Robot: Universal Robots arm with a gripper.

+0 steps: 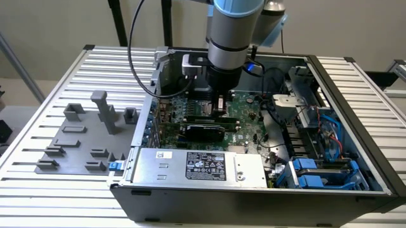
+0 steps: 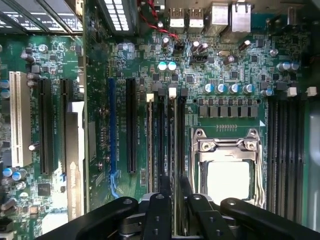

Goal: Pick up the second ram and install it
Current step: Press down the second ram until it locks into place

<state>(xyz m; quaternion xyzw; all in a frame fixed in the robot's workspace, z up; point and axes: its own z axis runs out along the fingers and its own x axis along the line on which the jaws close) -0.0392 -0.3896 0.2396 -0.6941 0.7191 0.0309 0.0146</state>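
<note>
Inside the open computer case (image 1: 355, 118), the gripper (image 2: 171, 186) hangs low over the motherboard (image 2: 225, 60), fingers closed on the second ram (image 2: 171, 145) (seen edge-on), which stands in a memory slot beside the silver processor socket (image 2: 227, 170) near the board's middle.

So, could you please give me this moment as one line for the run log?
stage: install | gripper: shut on the second ram | ram: edge-on at memory slots, beside processor socket | seated: cannot tell
</note>
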